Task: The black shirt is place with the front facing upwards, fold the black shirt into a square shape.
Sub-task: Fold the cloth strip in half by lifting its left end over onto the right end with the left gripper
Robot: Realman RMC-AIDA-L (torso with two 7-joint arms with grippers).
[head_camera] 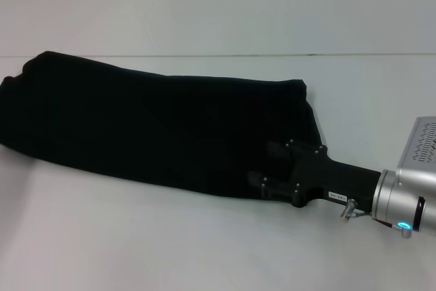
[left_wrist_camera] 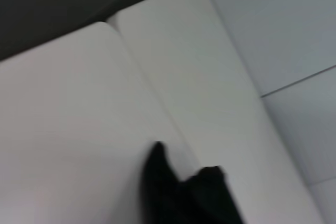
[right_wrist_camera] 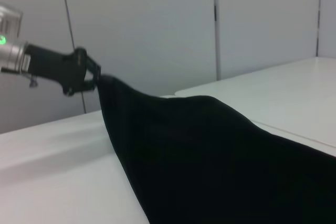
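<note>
White surface with pale wall panels behind; nothing else on it but the garment. Black shirt lies as a long band across the middle, running from far left toward the right, plain black side up, no lettering visible, so it appears already folded lengthwise. Right pincer sits at the shirt's right end, fingers pointing left and lying over the cloth; they stand wide apart, not closed on the cloth. Left pincer shows in the right wrist view, raised at the shirt's other end with a corner of fabric pulled up to its tip; fingers look closed on that corner, though the view is poor. Risks from here: if only the top layer is pinched, the lower layers will stay behind and the fold will open. Uneven lift between the two ends would skew the band, giving a slanted shape, not a square. A thin corner hold may slip under the weight of the hanging cloth. Dragging could bunch fabric beneath the right fingers.
</note>
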